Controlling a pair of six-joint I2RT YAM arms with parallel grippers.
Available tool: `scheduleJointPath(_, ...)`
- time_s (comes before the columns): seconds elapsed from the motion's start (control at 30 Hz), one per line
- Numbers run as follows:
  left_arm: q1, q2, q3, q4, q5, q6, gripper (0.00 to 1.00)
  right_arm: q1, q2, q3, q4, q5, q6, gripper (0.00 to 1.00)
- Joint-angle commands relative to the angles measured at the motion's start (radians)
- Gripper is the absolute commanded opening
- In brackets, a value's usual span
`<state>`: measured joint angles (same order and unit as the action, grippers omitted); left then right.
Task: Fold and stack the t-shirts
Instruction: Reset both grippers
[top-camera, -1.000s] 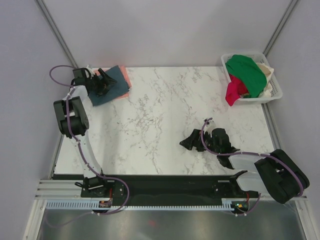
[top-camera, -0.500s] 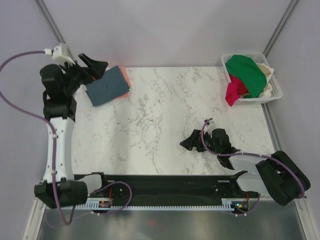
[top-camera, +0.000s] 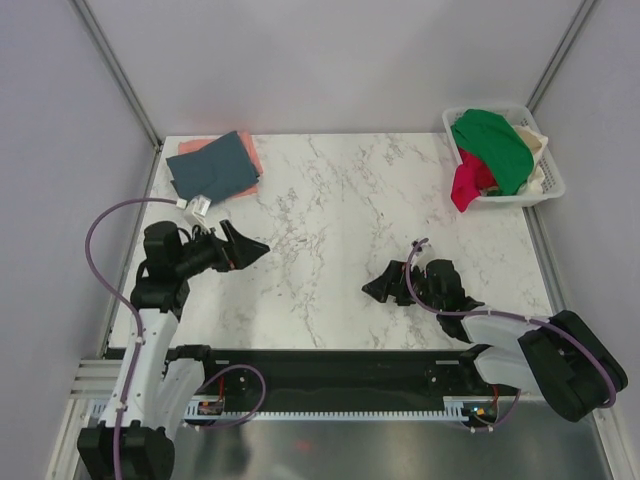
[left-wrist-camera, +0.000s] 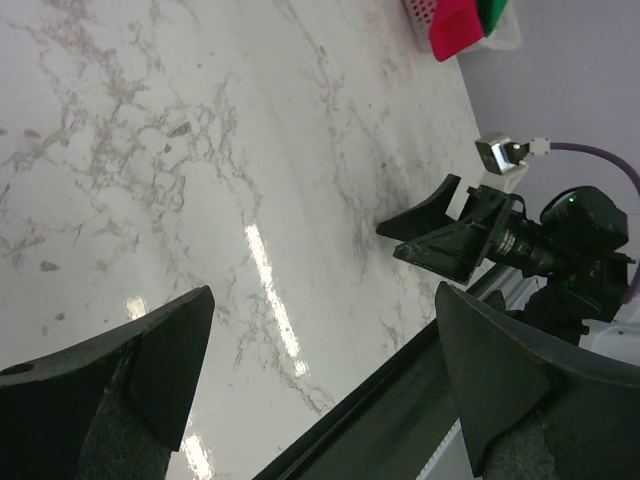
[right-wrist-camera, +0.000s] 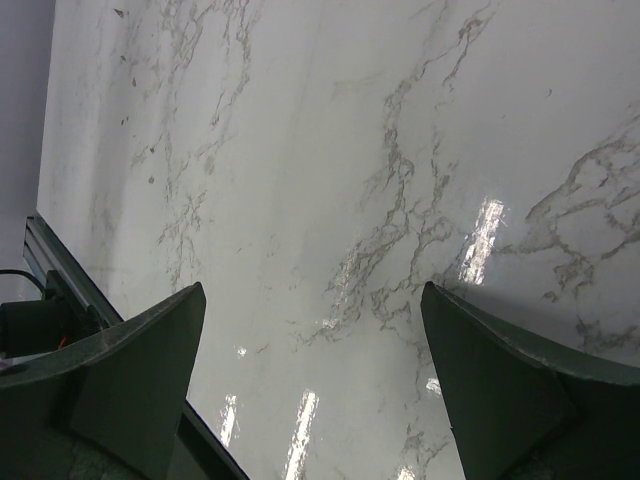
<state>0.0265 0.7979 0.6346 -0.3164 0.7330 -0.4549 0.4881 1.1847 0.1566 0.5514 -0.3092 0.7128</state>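
While both of my claws hang over the marble worktop (top-camera: 330, 200), neither has hold of anything. I take my bearings from the white basket (top-camera: 553, 186). It holds a green garment (top-camera: 492, 148) on top, a cream garment (top-camera: 537, 140) behind it, and a red garment (top-camera: 464, 188) spilling over the rim on the side nearest my right arm.

The t-shirts lie well apart from the basket, level with it and far to its left. They are folded and stacked. The slate-blue t-shirt (top-camera: 212, 167) is on top. The salmon-pink t-shirt (top-camera: 255, 156) beneath it shows only as a thin edge along the side that faces the basket and at the back left corner.

My left claw (top-camera: 247, 247) is also far to the left of the basket, and nearer to my bases than the basket is. It is clear of the stack and touches neither shirt. Its two dark fingers (left-wrist-camera: 150, 360) stand wide apart, with veined marble showing between them.

My right claw (top-camera: 385, 283) is closer to the basket, left of it and nearer my bases, and it points away from the basket. Its fingers (right-wrist-camera: 500, 370) are parted just as widely over the shiny marble. The two claws face each other, well apart.
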Motion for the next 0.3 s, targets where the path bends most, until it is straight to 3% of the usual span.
scheduleJointPath(0.0, 0.001, -0.084, 0.016, 0.066, 0.094, 0.044, 1.00, 0.001, 0.019, -0.015, -0.087, 0.033, 0.000, 0.98)
scheduleJointPath(0.27, -0.007, -0.109, 0.020, 0.065, 0.060, 0.058, 1.00, 0.001, -0.013, -0.023, -0.114, 0.068, 0.013, 0.98)
